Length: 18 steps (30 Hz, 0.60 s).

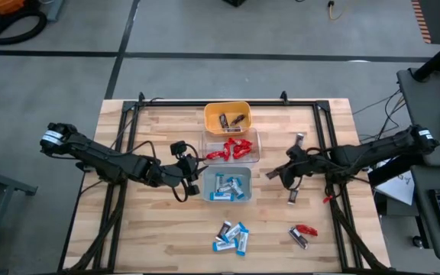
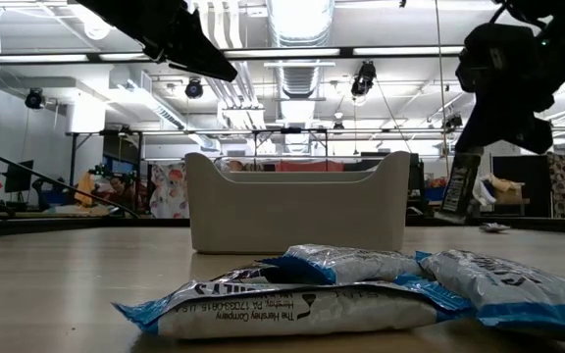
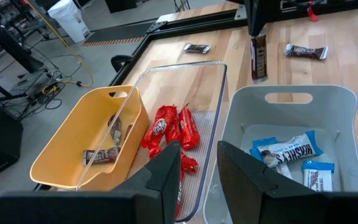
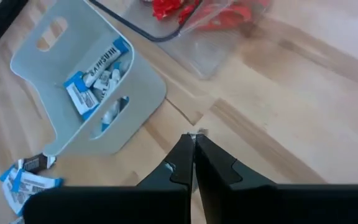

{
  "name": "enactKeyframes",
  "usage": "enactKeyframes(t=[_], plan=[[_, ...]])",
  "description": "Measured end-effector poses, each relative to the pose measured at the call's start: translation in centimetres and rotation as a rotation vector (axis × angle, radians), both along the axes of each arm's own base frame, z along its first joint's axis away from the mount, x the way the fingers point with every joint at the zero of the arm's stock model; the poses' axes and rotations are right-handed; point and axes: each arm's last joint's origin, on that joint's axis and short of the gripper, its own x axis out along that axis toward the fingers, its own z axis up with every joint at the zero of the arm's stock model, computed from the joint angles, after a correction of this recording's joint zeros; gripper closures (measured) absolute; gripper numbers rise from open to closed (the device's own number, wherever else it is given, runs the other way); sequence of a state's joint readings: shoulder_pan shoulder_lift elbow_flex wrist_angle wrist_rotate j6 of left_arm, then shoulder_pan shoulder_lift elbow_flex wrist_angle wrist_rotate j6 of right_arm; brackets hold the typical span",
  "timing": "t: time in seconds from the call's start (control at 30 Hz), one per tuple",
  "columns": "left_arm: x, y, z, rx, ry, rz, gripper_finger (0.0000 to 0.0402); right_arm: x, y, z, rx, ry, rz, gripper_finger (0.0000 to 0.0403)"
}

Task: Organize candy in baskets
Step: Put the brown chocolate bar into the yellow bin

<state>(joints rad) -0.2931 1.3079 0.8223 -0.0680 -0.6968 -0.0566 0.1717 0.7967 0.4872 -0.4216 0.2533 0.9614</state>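
- Three baskets stand in a row at the middle of the wooden table (image 1: 159, 237), touching or nearly so: the yellow-orange basket (image 1: 227, 117) at the far end, the clear basket (image 1: 253, 145) in the middle, the grey-blue basket (image 1: 246, 188) nearest the front.
- Contents: dark brown bars in the yellow-orange basket, red bars (image 1: 230, 149) in the clear one, blue-and-white bars (image 1: 227, 187) in the grey-blue one.
- Loose candy: a cluster of blue-and-white bars (image 1: 231, 237) on the table in front of the grey-blue basket; a red bar (image 1: 306, 229) with a dark bar (image 1: 299, 239) beside it toward the front right; a dark bar (image 1: 299, 140) farther back on the right; another dark bar (image 1: 292, 197) lying just in front of the right gripper.
- Open room: bare wood to the front left and along the right of the baskets; a black frame runs along the table's sides and back edge.
- Right gripper (image 4: 192, 144) is above the table to the right of the clear and grey-blue baskets, fingers pressed together; a dark bar (image 3: 258, 57) hangs upright from their tips, clear of the wood.
- Left gripper (image 3: 197, 163) hovers just left of the baskets, fingers partly apart, holding nothing; the red bars lie just beyond its tips.
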Motion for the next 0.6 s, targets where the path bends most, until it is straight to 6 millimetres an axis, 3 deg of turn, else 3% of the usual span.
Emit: enactKeyframes(t=[0.23, 0.6], plan=[[0.0, 0.0, 0.0, 0.002, 0.001, -0.001, 0.0311, 0.7, 0.1, 0.4, -0.061, 0.052, 0.038, 0.0395], [0.0, 0.0, 0.0, 0.002, 0.001, -0.001, 0.0311, 1.7, 0.2, 3.6, -0.136, -0.025, 0.097, 0.0395]])
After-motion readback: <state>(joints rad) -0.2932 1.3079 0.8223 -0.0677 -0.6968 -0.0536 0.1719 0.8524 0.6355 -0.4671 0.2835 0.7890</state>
